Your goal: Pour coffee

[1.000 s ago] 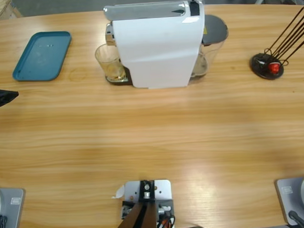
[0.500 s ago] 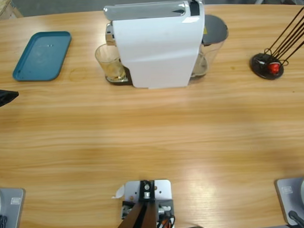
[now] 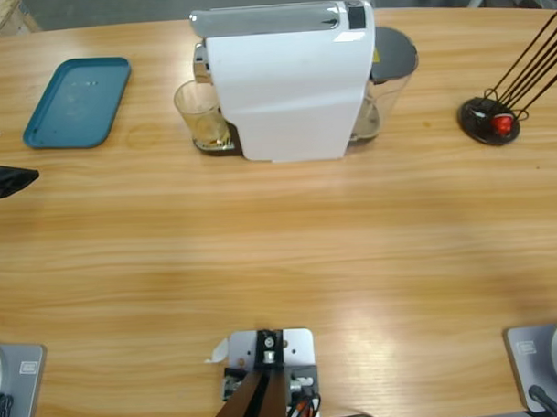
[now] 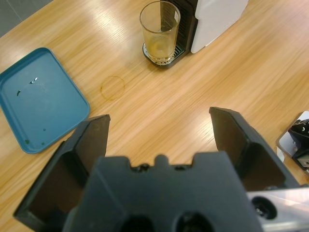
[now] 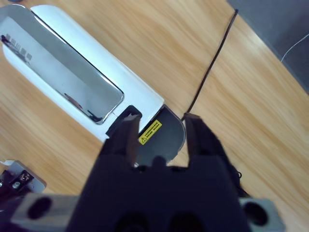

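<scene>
Long wooden bench (image 3: 289, 236) carries a white boxy coffee machine (image 3: 288, 85) at its far edge, a clear glass tumbler (image 3: 200, 115) under its spout. Left end effector (image 4: 159, 133) hangs released near the bench's left edge. Right end effector (image 5: 160, 126) hovers released above the machine.

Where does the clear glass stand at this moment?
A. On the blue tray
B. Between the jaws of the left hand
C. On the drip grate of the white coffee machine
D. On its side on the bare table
C. The glass stands upright on the black drip grate against the white coffee machine; the blue tray holds no glass, and the left hand is open, away from the glass.
</scene>
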